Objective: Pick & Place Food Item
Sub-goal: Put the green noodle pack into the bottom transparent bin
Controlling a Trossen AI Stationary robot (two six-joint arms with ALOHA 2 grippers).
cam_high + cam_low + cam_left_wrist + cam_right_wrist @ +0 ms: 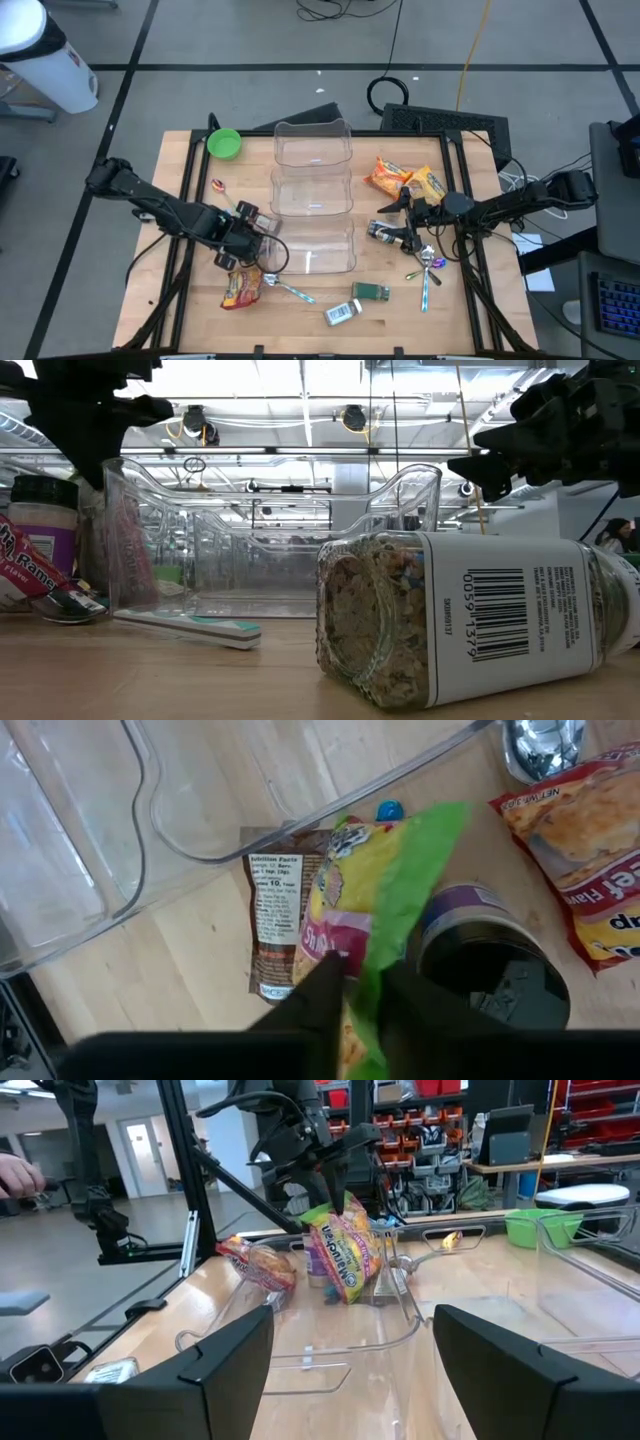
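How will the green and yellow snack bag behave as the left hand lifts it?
The snack bag hangs from the left hand, pinched at its edge, so it is probably floppy and light. Its glossy film looks slippery and may swing or slide out.

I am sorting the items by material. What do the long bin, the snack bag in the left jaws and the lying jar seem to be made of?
Long bin: clear hard plastic, glossy; the table shows through it.
Snack bag, pinched by the left gripper: thin printed film, probably plastic; it creases and shines.
Jar: clear glass or plastic, unclear which; paper-like label with a barcode.
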